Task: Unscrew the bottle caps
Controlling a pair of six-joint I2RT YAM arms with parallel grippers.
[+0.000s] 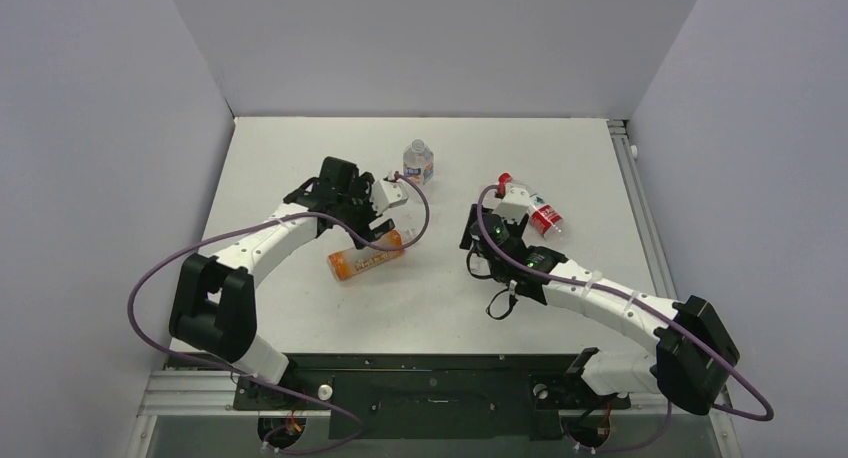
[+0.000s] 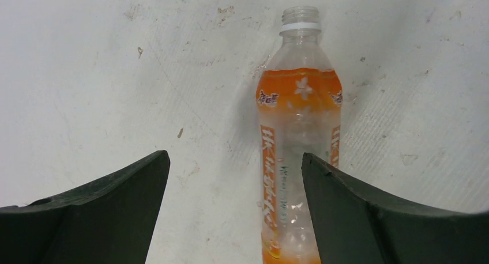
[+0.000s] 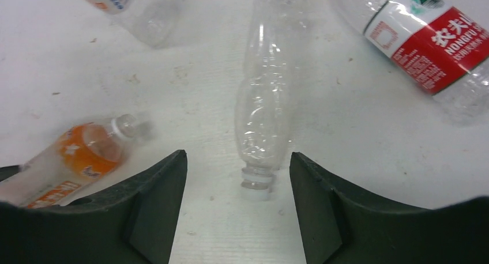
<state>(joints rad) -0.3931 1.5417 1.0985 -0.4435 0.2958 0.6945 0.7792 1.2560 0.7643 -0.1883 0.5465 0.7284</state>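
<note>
A: Checked the left gripper (image 2: 235, 160) first?

B: Yes. Found it spread wide and holding nothing, hovering over the orange bottle (image 2: 297, 120). Saw that bottle lying flat on the table (image 1: 420, 308), partly under one finger, long axis running straight away from the wrist, mouth at the far end. Spotted only bare thread and a white ring there, so judged that cap already off.

A: And the right gripper (image 3: 237, 160)?

B: Also parted, somewhat less widely, gripping nothing. Looked down on the clear bottle (image 3: 262, 102), touching neither finger, long axis pointing away from the wrist, neck end nearest. Made out what seemed a whitish cap (image 3: 256, 188) on that neck, just ahead of the gap between the fingertips, a little off centre.

A: Judged that the next one?

B: Probably. Reckoned the right arm clearly nearer, needing only a short drop and a closing across the cap, with the left wanted on the body. Noted the red cap (image 1: 505, 179) on the red-labelled bottle (image 3: 432, 45) just beyond to the right, and a small pale cap (image 1: 418, 145) on the upright bottle (image 1: 418, 165) farther back, nearer the left arm
</note>
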